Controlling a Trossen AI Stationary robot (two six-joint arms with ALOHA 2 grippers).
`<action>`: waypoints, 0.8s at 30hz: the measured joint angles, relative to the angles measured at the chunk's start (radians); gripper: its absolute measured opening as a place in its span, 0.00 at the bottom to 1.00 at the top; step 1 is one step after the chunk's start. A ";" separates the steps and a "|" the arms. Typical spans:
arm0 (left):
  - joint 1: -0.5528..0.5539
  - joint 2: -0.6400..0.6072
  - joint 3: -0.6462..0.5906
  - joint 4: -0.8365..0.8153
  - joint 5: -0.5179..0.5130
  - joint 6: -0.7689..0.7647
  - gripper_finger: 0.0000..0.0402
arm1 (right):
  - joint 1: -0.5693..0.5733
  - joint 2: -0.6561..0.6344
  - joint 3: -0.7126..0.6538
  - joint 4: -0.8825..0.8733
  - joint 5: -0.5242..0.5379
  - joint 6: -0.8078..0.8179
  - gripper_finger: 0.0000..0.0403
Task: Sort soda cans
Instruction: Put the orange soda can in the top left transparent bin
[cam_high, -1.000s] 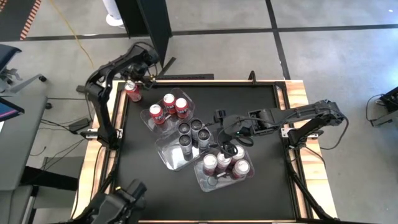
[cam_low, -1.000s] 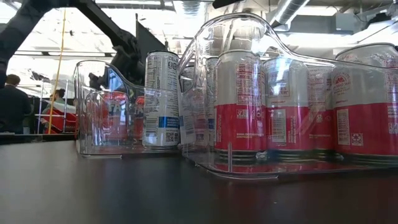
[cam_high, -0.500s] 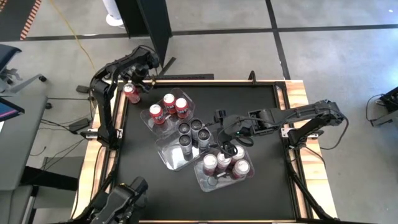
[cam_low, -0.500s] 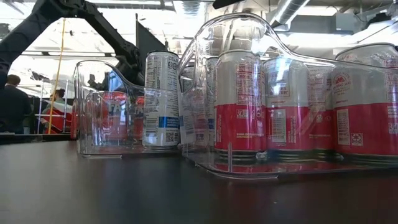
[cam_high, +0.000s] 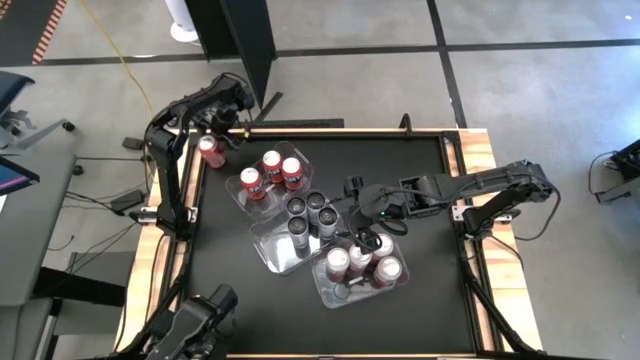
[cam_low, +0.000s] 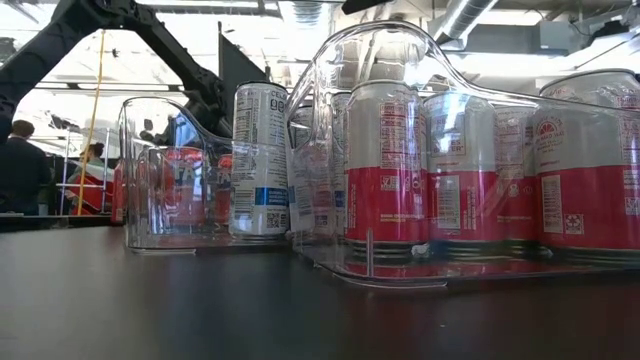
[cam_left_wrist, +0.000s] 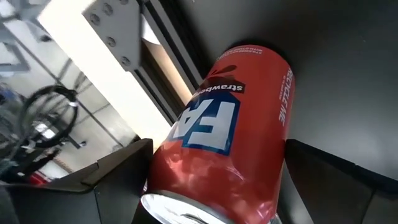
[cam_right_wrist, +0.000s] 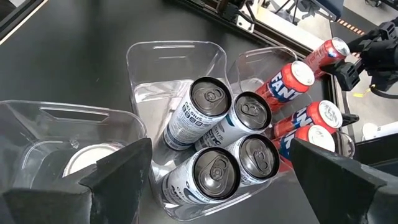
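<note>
Nearest in the low view, a clear tub (cam_low: 400, 150) holds white-and-red cans (cam_low: 385, 170). The right pincer (cam_high: 362, 232) hangs wide open and empty between the tubs. Farther off, at the desk's (cam_high: 420, 200) corner, the left pincer (cam_high: 212, 137) stands spread around a red can (cam_left_wrist: 230, 130), fingers (cam_left_wrist: 112, 180) flanking it.
</note>
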 joint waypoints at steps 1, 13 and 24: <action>0.001 0.000 -0.001 -0.002 0.012 0.002 0.88 | 0.000 0.000 0.000 0.000 0.000 0.003 0.99; 0.000 0.004 -0.005 -0.001 0.098 0.011 0.88 | 0.000 0.000 0.000 -0.010 0.001 0.006 0.99; 0.011 0.001 -0.021 -0.005 0.132 0.014 0.88 | 0.000 0.000 0.000 -0.008 0.004 0.006 0.99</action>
